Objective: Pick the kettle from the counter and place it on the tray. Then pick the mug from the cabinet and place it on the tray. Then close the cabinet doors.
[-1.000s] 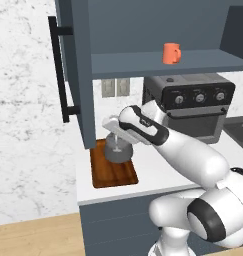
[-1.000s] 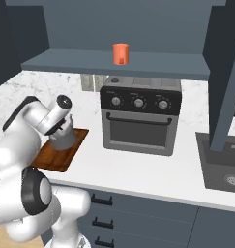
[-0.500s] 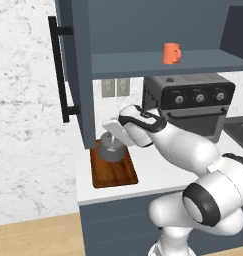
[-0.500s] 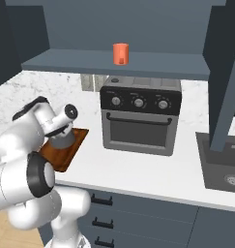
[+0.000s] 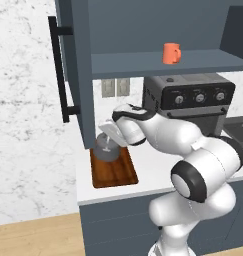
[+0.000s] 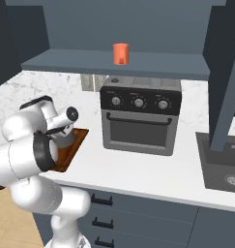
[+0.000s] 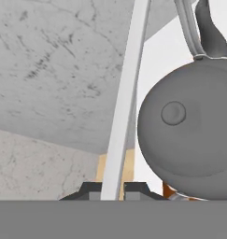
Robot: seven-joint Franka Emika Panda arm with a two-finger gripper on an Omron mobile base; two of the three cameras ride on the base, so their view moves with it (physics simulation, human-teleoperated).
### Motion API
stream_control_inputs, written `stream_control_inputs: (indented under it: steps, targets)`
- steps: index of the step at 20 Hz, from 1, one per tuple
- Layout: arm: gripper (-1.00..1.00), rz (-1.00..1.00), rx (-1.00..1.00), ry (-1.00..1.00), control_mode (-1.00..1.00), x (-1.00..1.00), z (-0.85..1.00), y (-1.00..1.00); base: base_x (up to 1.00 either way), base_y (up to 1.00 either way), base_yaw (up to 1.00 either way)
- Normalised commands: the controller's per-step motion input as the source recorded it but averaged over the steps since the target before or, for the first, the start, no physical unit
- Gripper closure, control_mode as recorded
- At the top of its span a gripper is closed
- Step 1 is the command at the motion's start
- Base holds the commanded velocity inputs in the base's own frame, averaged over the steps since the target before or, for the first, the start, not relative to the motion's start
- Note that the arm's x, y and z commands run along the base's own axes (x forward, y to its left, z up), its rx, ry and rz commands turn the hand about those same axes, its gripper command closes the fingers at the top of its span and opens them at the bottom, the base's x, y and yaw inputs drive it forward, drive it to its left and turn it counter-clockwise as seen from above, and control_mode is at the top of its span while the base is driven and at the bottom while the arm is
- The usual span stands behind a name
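Nearest is the wooden floor [image 5: 33,235], and above it the dark blue front under the white worktop [image 5: 158,162]. At the left end of the worktop lies the brown tray [image 5: 113,171]. The grey kettle [image 5: 108,150] stands on the far part of the tray.

The gripper [image 5: 107,135] is just above the kettle, and the arm reaches to it from the right. In the hand view the two dark fingers [image 7: 89,190] stand close together with the thin wire handle [image 7: 126,100] of the kettle between them, pinched or nearly so; the round body of the kettle is beside them, with its small knob [image 7: 173,113] turned to the camera. In the right base view the kettle [image 6: 66,140] is partly hidden behind the white arm.

Further back on the worktop stands a black toaster oven [image 6: 140,116] with three knobs, and to the right there is a dark sink [image 6: 223,167]. Behind is a white marble wall [image 5: 23,100].

Above, the cabinet [image 6: 124,29] is open. The orange mug [image 5: 171,53] stands on its shelf [image 6: 114,64], above the oven. The left door [image 5: 75,75] stands open with its black bar handle [image 5: 57,70].
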Motion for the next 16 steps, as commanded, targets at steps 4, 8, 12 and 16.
stream_control_inputs:
  steps: [4, 8, 12, 16]
  targets:
    - [1.00, 0.00, 0.00, -0.02, -1.00, 0.32, -0.04, 0.00, 0.00, 0.00, 0.00]
    - [1.00, 0.00, 0.00, -0.06, -1.00, 0.25, -0.09, 0.00, 0.00, 0.00, 0.00]
    - [1.00, 0.00, 0.00, -0.02, -1.00, 0.14, -0.23, 0.04, 0.00, 0.00, 0.00]
    - [-1.00, 0.00, -0.02, 0.00, -1.00, 0.00, -0.26, 0.15, 0.00, 0.00, 0.00]
